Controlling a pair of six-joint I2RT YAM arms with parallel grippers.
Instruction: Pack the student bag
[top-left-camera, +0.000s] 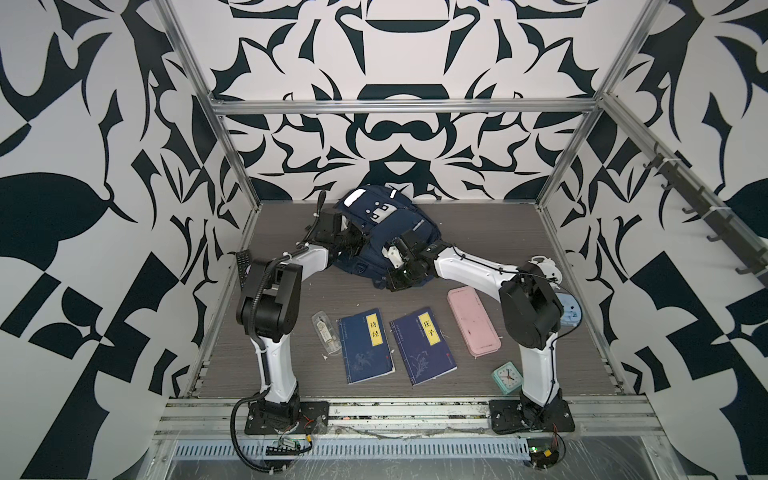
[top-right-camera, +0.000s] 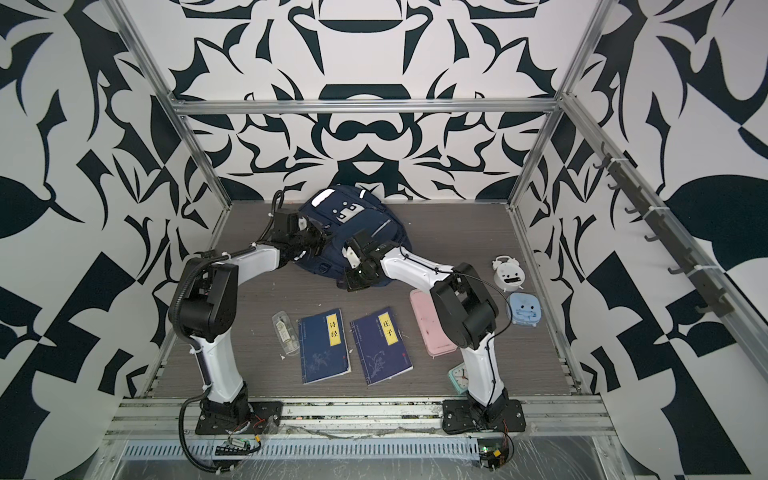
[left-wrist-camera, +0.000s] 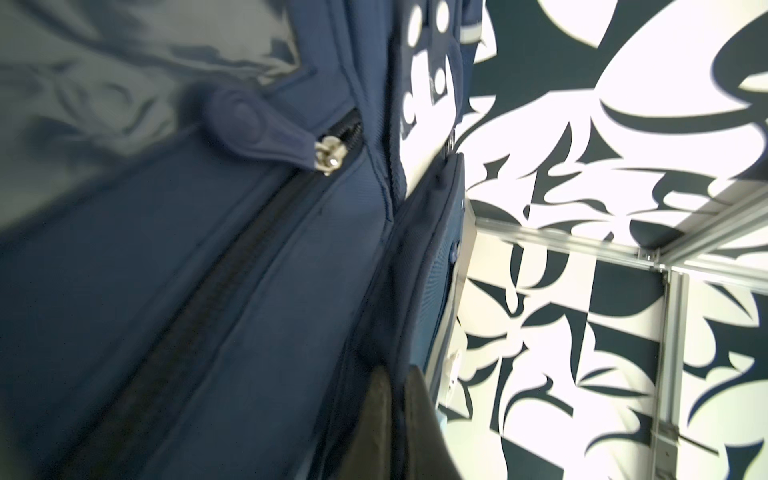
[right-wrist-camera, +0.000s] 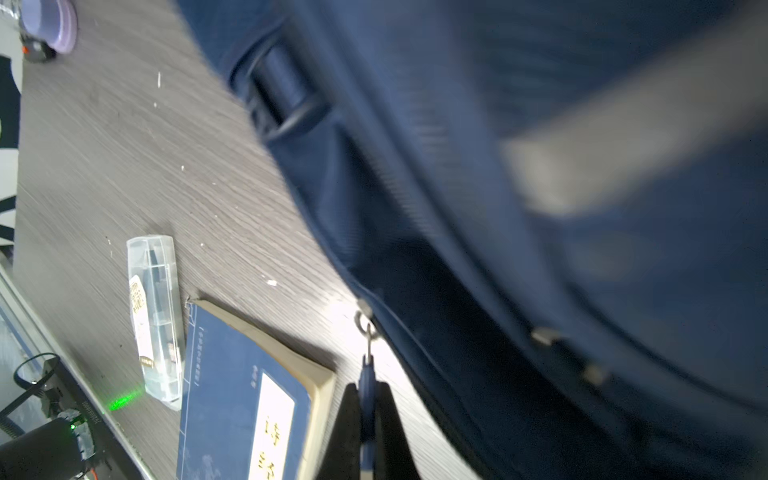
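Note:
The student bag (top-left-camera: 401, 226) (top-right-camera: 365, 228), navy with a white patch and grey strips, lies at the back middle of the table in both top views. My left gripper (top-left-camera: 358, 242) (left-wrist-camera: 397, 384) is at the bag's left side, shut on a fold of its navy fabric (left-wrist-camera: 399, 316) next to a zip (left-wrist-camera: 232, 266). My right gripper (top-left-camera: 394, 281) (right-wrist-camera: 368, 401) is at the bag's near edge, shut on a blue zipper pull (right-wrist-camera: 367, 374) that hangs from a metal ring. The bag's inside is hidden.
Two blue books (top-left-camera: 365, 345) (top-left-camera: 422, 345) lie in front of the bag, with a clear case (top-left-camera: 326, 332) to their left and a pink pencil case (top-left-camera: 473, 322) to their right. A mint clock (top-left-camera: 507, 376), a white clock (top-right-camera: 508, 272) and a pale blue item (top-right-camera: 524, 307) sit at the right.

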